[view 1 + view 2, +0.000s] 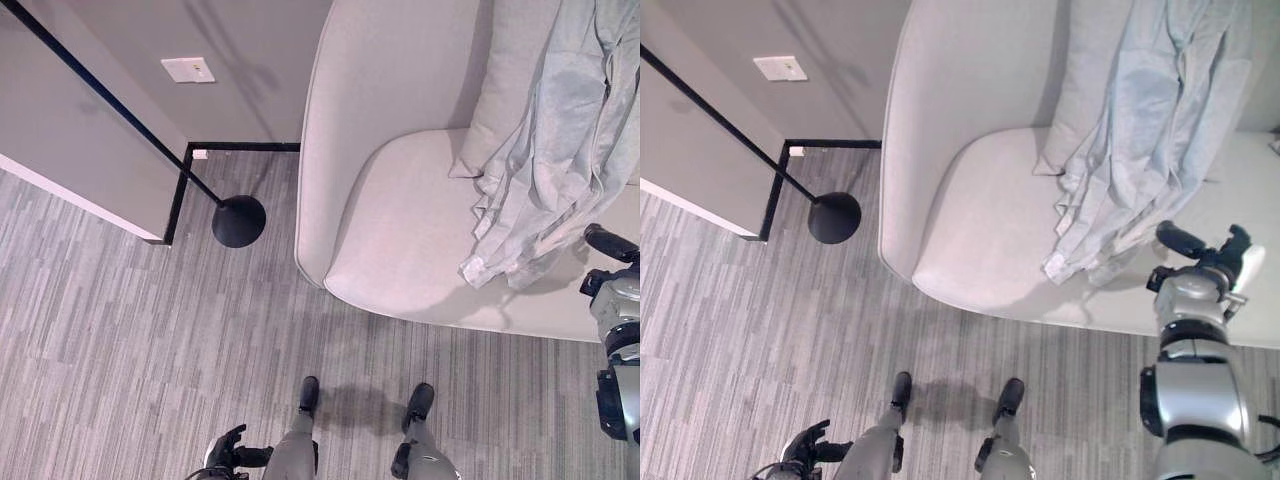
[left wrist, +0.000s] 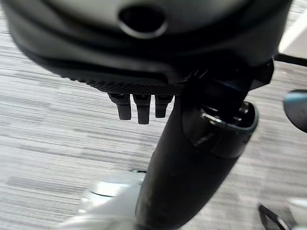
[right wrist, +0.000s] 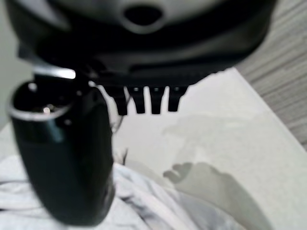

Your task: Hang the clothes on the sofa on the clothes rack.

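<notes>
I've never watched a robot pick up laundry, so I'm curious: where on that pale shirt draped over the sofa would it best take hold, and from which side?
Probably the bunched folds low on the shirt, where it spills from the backrest onto the sofa seat. The cloth gathers thick there, giving fingers something to close round. The right hand hovers open just beside that hem, so coming in from the robot's right, over the seat's front edge, looks easiest.

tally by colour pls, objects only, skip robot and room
Light blue-grey: 1, the garment draped over the sofa back and seat
Off-white: 2, the sofa and the cushion
Black: 1, the clothes rack, round base and slanted pole
Total: 4
</notes>
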Available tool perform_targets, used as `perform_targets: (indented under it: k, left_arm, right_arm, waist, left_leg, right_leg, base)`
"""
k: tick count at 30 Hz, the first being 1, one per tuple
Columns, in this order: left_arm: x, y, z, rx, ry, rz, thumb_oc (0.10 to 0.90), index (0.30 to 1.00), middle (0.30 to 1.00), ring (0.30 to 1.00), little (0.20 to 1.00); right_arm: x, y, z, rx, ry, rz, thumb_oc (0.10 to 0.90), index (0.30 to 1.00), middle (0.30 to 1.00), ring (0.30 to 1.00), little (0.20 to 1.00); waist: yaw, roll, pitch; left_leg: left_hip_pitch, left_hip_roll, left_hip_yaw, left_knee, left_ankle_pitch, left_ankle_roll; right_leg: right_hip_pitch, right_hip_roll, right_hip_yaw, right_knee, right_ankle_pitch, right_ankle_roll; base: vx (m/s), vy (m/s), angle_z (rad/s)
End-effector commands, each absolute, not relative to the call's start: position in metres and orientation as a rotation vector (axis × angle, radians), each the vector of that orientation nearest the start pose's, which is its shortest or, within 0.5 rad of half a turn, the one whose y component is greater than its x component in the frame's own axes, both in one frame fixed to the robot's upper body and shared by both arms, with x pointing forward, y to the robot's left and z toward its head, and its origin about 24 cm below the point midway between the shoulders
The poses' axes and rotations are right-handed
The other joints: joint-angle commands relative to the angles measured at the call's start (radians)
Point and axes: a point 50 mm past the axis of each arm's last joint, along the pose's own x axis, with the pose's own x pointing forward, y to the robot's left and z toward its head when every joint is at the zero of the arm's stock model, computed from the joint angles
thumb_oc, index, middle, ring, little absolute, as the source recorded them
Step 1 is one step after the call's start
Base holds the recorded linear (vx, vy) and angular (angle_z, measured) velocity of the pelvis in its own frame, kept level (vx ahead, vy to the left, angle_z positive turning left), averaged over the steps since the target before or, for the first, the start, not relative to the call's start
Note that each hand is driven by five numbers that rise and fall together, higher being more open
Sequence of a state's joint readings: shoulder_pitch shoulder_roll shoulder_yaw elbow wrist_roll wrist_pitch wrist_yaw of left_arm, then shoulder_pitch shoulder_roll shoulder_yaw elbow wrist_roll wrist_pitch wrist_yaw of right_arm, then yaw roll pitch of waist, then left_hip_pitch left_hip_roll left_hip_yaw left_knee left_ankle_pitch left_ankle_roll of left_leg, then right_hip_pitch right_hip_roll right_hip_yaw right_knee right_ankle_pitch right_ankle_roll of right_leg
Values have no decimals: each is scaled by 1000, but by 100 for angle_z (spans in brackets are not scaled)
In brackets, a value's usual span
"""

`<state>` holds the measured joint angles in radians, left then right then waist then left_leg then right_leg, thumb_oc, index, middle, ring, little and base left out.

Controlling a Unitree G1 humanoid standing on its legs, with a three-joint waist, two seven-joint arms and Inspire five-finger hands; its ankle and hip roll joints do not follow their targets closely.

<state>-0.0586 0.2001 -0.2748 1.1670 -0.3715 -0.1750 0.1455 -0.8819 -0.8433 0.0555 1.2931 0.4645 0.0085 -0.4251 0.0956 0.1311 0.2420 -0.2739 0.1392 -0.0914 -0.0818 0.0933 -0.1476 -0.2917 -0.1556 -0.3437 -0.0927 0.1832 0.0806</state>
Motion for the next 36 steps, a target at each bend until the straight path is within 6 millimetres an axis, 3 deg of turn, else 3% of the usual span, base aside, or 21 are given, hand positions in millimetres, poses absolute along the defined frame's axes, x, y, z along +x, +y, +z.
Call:
perform_targets:
  k: [1,3,6,14,19,23,29,36]
  left_arm:
    - [158,214,-137,301,854,99,800,900,900,900,900]
    - [182,210,-124,397,743,17,800,900,900,900,900]
    - [199,210,-112,519,654,-46,800,900,900,900,900]
    - [215,221,-100,631,594,-41,800,900,900,900,900]
    - [243,228,-75,658,468,-5,800,900,900,900,900]
    - [259,227,-61,739,400,-31,800,900,900,900,900]
    - [264,226,-58,669,405,8,800,900,900,900,900]
    - [271,211,-58,665,385,2,800,900,900,900,900]
  right_arm:
    - [312,-426,203,-234,26,-1054,800,900,900,900,900]
    - [314,-427,221,-244,12,-1069,800,900,900,900,900]
    - [319,-423,241,-244,-29,-1058,800,900,900,900,900]
    - [333,-407,280,-348,-68,-1001,800,900,900,900,900]
    - [336,-398,311,-553,-39,-969,800,900,900,900,900]
    - [340,-387,325,-564,-35,-976,800,900,900,900,900]
    - [334,-396,311,-466,30,-1001,800,900,900,900,900]
    - [341,-393,283,-368,53,-1003,800,900,900,900,900]
  waist:
    - [13,-36,-13]
    - [18,-27,12]
    - [25,-32,25]
    - [32,-71,54]
    - [53,-103,99]
    - [65,-118,144]
    - [82,-116,151]
    - [51,-125,146]
  left_leg:
    - [2,19,-12,-5,-35,2]
    - [-26,15,-13,-5,-27,-1]
    - [-75,9,-11,-5,-16,-9]
    - [-176,8,-30,-5,4,-14]
    - [-259,9,-56,-5,28,-20]
    - [-305,4,-69,-5,40,-20]
    - [-308,0,-84,-5,45,-18]
    - [-293,9,-73,-5,35,-21]
  right_leg:
    - [-19,-76,87,94,-127,71]
    - [-39,-76,89,81,-112,77]
    - [-67,-70,98,33,-82,89]
    - [-149,-64,107,15,-59,95]
    - [-207,-58,96,11,-46,96]
    - [-239,-55,91,11,-39,98]
    - [-234,-56,81,12,-38,95]
    - [-221,-45,86,10,-44,93]
  base:
    - [-20,24,4]
    - [-11,25,4]
    - [0,0,0]
    - [-9,-5,7]
    - [-49,-22,10]
    - [-104,2,10]
    - [-27,5,2]
    - [0,0,0]
